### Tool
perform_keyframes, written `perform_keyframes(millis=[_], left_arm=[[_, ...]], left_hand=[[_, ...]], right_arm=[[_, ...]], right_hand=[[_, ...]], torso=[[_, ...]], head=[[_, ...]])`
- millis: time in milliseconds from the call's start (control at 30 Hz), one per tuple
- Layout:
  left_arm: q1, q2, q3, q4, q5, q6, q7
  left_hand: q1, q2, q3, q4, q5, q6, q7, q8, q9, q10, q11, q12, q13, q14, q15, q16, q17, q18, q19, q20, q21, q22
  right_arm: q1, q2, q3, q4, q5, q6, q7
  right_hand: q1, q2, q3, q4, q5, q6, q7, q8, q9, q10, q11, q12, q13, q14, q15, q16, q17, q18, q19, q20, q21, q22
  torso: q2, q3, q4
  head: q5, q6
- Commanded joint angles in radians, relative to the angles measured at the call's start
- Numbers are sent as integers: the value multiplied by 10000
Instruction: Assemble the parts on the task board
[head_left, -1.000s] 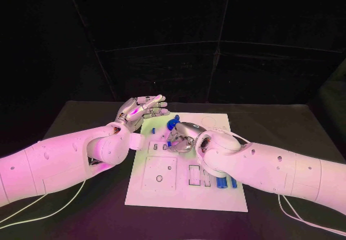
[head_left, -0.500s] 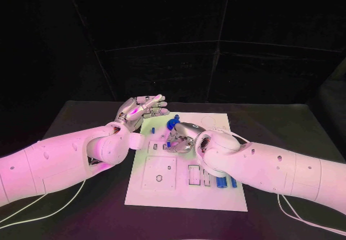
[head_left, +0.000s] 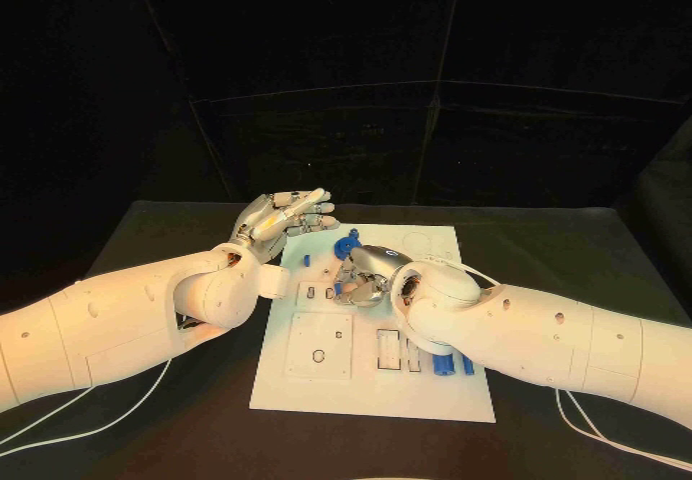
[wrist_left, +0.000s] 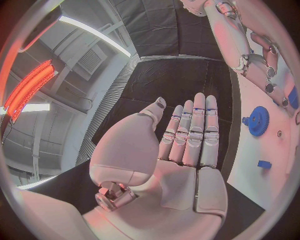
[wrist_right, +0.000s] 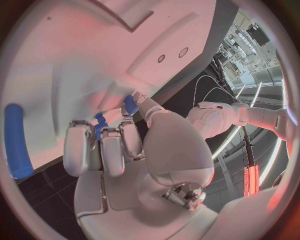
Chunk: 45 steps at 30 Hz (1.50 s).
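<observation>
The white task board (head_left: 364, 388) lies mid-table. My right hand (head_left: 364, 276) is low over the board's upper middle, fingers curled in. In the right wrist view it (wrist_right: 112, 145) pinches a small blue part (wrist_right: 130, 104) between thumb and fingers, close against the board (wrist_right: 62, 60). A blue gear (head_left: 348, 245) stands just beyond that hand, and a small blue piece (head_left: 306, 261) lies to its left. My left hand (head_left: 283, 215) is raised off the board's far left corner, flat, fingers straight and empty (wrist_left: 187, 140). The left wrist view shows the gear (wrist_left: 257, 120) too.
Two long blue pegs (head_left: 441, 363) lie beside empty slots at the board's near right, close under my right forearm; one peg (wrist_right: 15, 137) shows in the right wrist view. Black table (head_left: 173, 230) surrounds the board, with white cables (head_left: 87, 425) along both near sides.
</observation>
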Motion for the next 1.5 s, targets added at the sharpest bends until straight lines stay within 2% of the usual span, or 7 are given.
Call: perform_keyframes(millis=[33,800,1067,1267,1300,1400,1500], left_arm=[[15,11,5,5,-18,146,57],[15,1,5,-72,-25,163,21],[24,-257,15,67,-1428,906,-1471],[249,-396,19,-14,-2714,778,-2958],[296,-414,19,-43,-2950,762,-3264],[475,-454,19,-176,-3953,817,-4435],[652,-460,18,-282,-5010,1113,-5623]], left_hand=[[-55,10,-19,-62,22,35,-3,-69,-3,69,-20,-56,-5,83,2,-54,9,66,87,16,-11,-10],[-42,55,15,-102,23,140,-108,-53,11,183,-91,-61,3,168,-40,-67,42,78,158,-5,-23,-22],[-414,-2,-133,28,15,554,-427,-41,22,846,-447,-93,46,1892,-548,719,692,82,1451,-506,579,216],[-593,-204,-485,82,29,1148,-777,138,118,2161,-924,406,351,3703,-1142,2315,1823,83,2916,-1096,1516,658],[-630,-232,-546,99,42,1249,-876,196,151,2465,-1021,609,481,3881,-1263,3472,2900,76,3202,-1210,1747,777],[-894,-275,-878,256,-45,1371,-1074,522,331,3166,-1383,1686,1240,4217,-1446,9951,9500,123,4251,-1653,2837,1380],[-1162,-186,-1127,467,-54,1521,-1279,970,591,3322,-1523,2774,2047,4309,-1693,12095,11981,-186,4776,-1761,4643,3282]], right_arm=[[-29,-7,-32,-36,-167,69,-226],[-66,-165,-31,210,-210,-1667,548],[67,-1304,3,1074,928,-1404,3583],[582,-2300,17,1433,2557,-1026,4596],[659,-2454,18,1481,2797,-993,4655],[946,-2980,19,1555,3535,-919,4773],[1130,-3375,20,1510,3908,-930,4791]], right_hand=[[-141,-212,-166,64,56,-152,28,-88,5,-83,43,-57,365,735,100,-43,1200,-131,-8,87,-44,-18],[-573,-697,-1973,906,-47,-989,166,-231,35,-448,188,-474,-120,730,228,-55,1201,-126,5,208,-78,-49],[55,-456,-2332,870,213,-955,149,-27,68,-496,176,-482,-169,719,227,-76,1176,-107,-53,223,-128,-142],[350,-210,-2453,790,425,-278,-16,365,164,-662,37,-677,-386,685,127,-152,1050,-33,-270,171,-306,-521],[367,-181,-2474,791,461,-243,-25,380,160,-666,25,-684,-397,683,118,-159,1040,-30,-281,163,-314,-536],[445,-45,-2509,787,691,-164,-52,406,136,-626,-4,-657,-387,663,91,-212,951,-33,-281,138,-314,-529],[458,6,-2536,795,800,-116,-65,421,125,-607,-17,-651,-389,649,79,-251,884,-25,-298,128,-332,-571]], torso=[[0,-5,5],[-13,13,-5],[-85,5,-25],[-303,76,-54],[-332,82,-62],[-446,121,-98],[-539,155,-153]], head=[[-4,-12],[5,26],[-14,81],[127,-23],[117,-32],[113,-66],[154,-93]])
